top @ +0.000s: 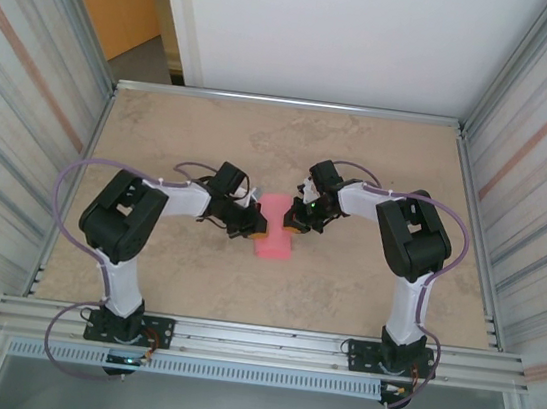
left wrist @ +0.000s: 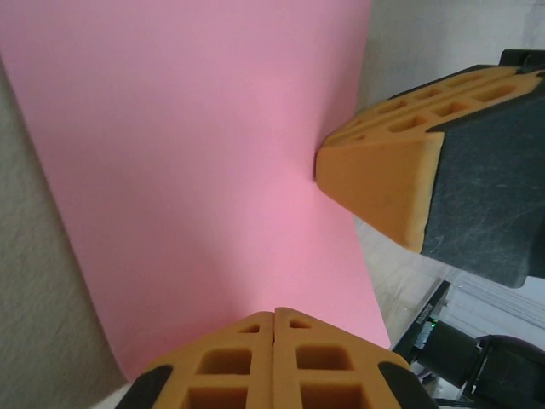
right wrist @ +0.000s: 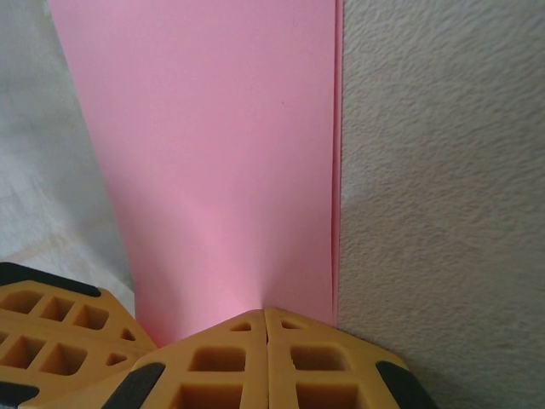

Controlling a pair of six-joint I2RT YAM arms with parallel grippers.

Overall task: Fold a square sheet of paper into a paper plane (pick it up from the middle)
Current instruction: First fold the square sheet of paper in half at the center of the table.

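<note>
Fingers (left wrist: 230, 362) of your left gripper (left wrist: 274, 328) are closed tight, tips down on the paper (top: 275, 235); your right gripper (right wrist: 266, 328) mirrors it from the opposite edge. The paper lies doubled on the table (top: 359, 165) between them, probably pinned for creasing. You can't tell whether either gripper pinches it.

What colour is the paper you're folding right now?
The paper is plain pink, clearest in the left wrist view.

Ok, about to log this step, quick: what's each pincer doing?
Left pincer: closed, tips at the pink paper, grip unclear.
Right pincer: closed, tips at the paper too, grip unclear.
</note>
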